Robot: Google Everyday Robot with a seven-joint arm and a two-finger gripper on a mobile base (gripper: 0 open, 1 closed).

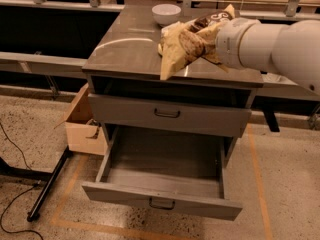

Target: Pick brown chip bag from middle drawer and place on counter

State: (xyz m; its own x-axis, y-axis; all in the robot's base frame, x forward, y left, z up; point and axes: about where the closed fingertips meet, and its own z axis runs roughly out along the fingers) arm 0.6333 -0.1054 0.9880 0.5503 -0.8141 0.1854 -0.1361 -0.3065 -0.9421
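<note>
The brown chip bag (174, 51), tan-yellow with a dark brown top, hangs tilted over the front right part of the counter (122, 54). My gripper (201, 40) is shut on the bag's upper end, and the bag mostly hides it. The white arm reaches in from the right. Below, the middle drawer (161, 203) is pulled out and its tray shows nothing inside. The drawer above it (167, 115) is closed.
A white bowl (166, 13) stands at the back of the counter. A cardboard box (82, 125) sits on the floor left of the cabinet, with a black stand leg (47, 189) and cables further left. Benches run along the back.
</note>
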